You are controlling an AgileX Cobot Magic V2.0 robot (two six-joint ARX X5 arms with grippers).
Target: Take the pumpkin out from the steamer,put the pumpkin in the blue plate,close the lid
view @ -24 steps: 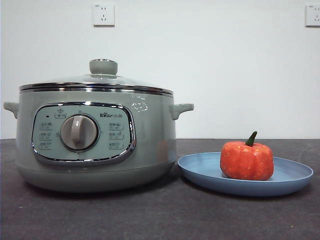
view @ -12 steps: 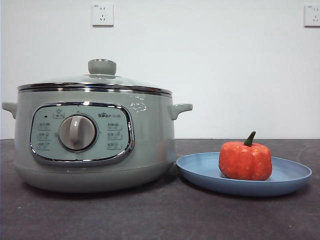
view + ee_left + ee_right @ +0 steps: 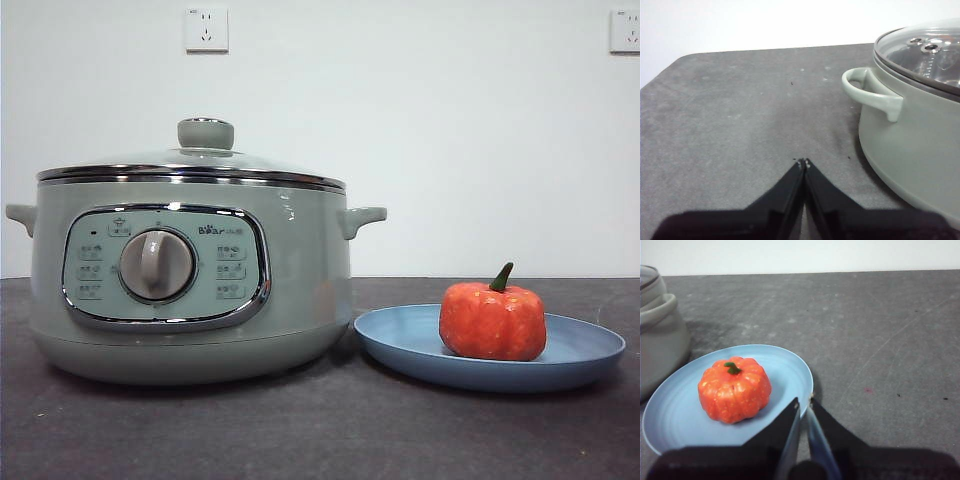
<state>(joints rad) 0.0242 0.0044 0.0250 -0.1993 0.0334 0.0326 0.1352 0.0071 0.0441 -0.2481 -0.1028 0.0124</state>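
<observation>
The sage-green steamer [image 3: 190, 280] stands at the left of the table with its glass lid [image 3: 195, 160] seated on the chrome rim. To its right lies the blue plate [image 3: 580, 355], and the orange pumpkin [image 3: 492, 320] sits upright on it. In the right wrist view the pumpkin [image 3: 734, 389] rests on the blue plate [image 3: 670, 410], with my right gripper [image 3: 804, 401] shut and empty over the plate's rim. My left gripper [image 3: 802, 162] is shut and empty above bare table beside the steamer [image 3: 910, 145], whose lid [image 3: 925, 55] is on.
Dark grey table [image 3: 320, 430] runs under everything. A white wall with two sockets [image 3: 206, 30] stands behind. The steamer's side handle [image 3: 872, 92] juts toward my left gripper.
</observation>
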